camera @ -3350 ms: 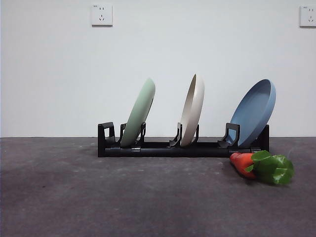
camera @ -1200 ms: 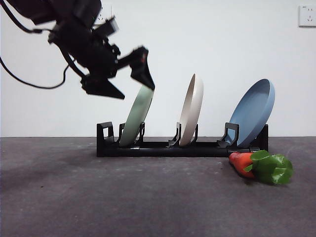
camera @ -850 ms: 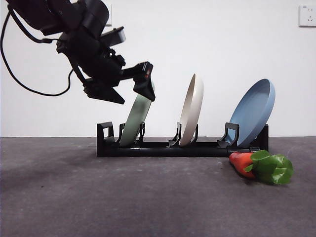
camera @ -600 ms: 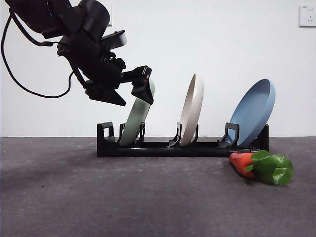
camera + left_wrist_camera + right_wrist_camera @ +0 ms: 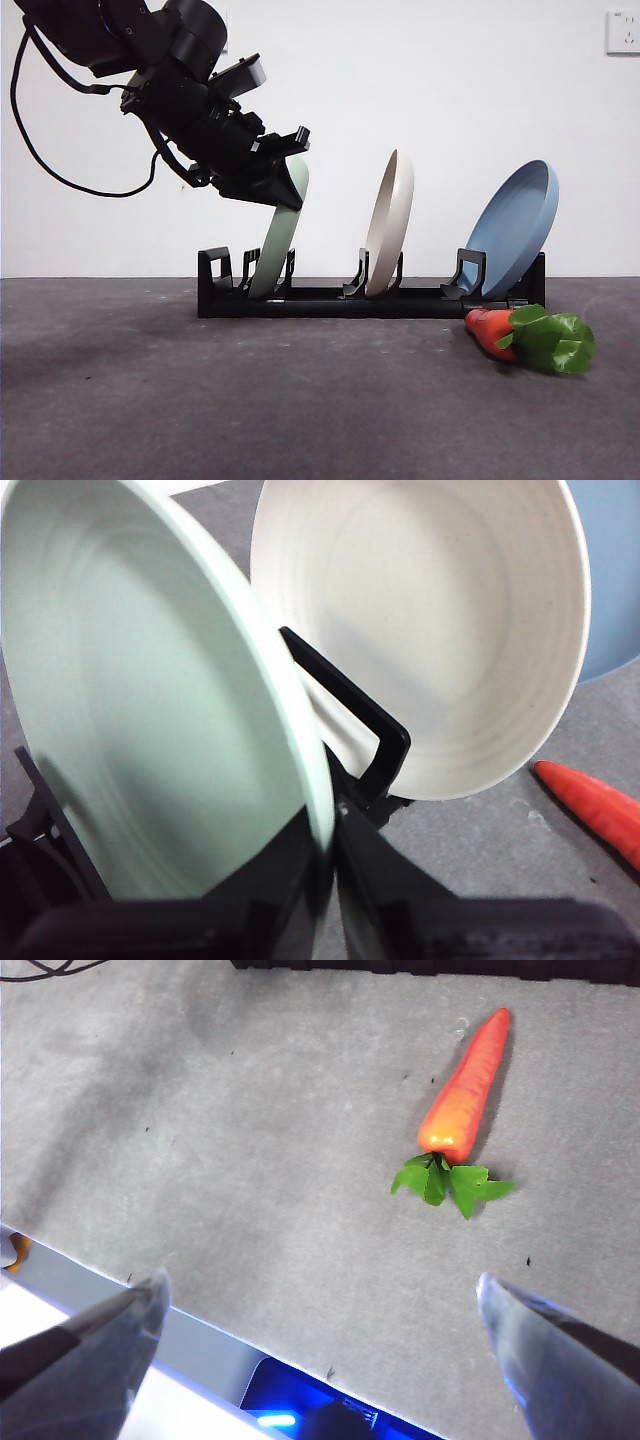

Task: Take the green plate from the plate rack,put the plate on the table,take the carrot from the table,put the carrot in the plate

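While racked, green plate [image 5: 283, 225] rim hand-pinched [image 5: 285, 170].

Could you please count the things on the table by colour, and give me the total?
Green: 1, the green plate, its top rim between the jaws of the left hand
Cream-white: 1, the cream-white plate
Blue: 1, the blue plate
Black: 1, the plate rack holding all three plates
Orange with green leaves: 1, the carrot on the table
Total: 5
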